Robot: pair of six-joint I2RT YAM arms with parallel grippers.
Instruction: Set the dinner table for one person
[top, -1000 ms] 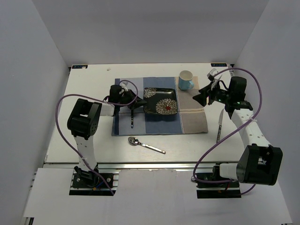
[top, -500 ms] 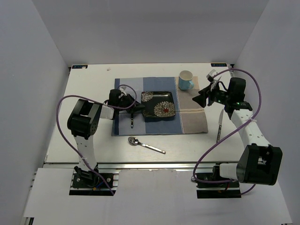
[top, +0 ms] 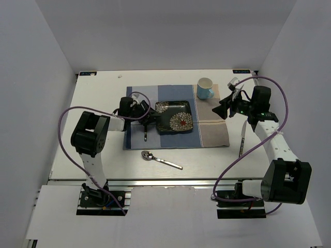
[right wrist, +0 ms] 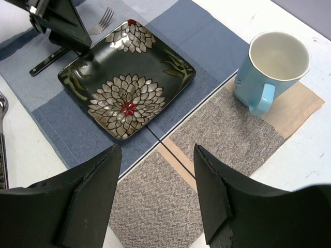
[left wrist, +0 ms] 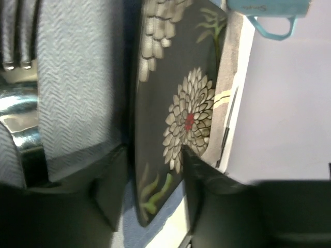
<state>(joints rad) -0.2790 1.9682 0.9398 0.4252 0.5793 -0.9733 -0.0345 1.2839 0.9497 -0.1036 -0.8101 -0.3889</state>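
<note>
- Left wrist view: left gripper [left wrist: 155,168] letting go of the rim of the black flowered plate [left wrist: 178,98], jaws opening around it.
- Seen from above, same gripper [top: 148,115] at the plate's left edge, over the blue part of the checked placemat [top: 212,135]; hard to tell whether that edge is raised or flat on the cloth.
- Just left of the plate, fork [top: 146,132] lying on the placemat, tines toward the far side, partly hidden beneath the left wrist.
- Right gripper [right wrist: 156,155] spread wide, holding nothing, hovering above the beige right side of the placemat, apart from the plate.
- Near it, light blue mug [right wrist: 269,67] upright on the far right corner of the cloth, nothing inside.
- Off the cloth: spoon [top: 161,160] on bare tabletop at the near side, knife [top: 241,138] on bare tabletop to the right, beside the right arm.
- Under everything, white dinner table [top: 98,103], silver rail along its near edge, arm bases just beyond that rail.
</note>
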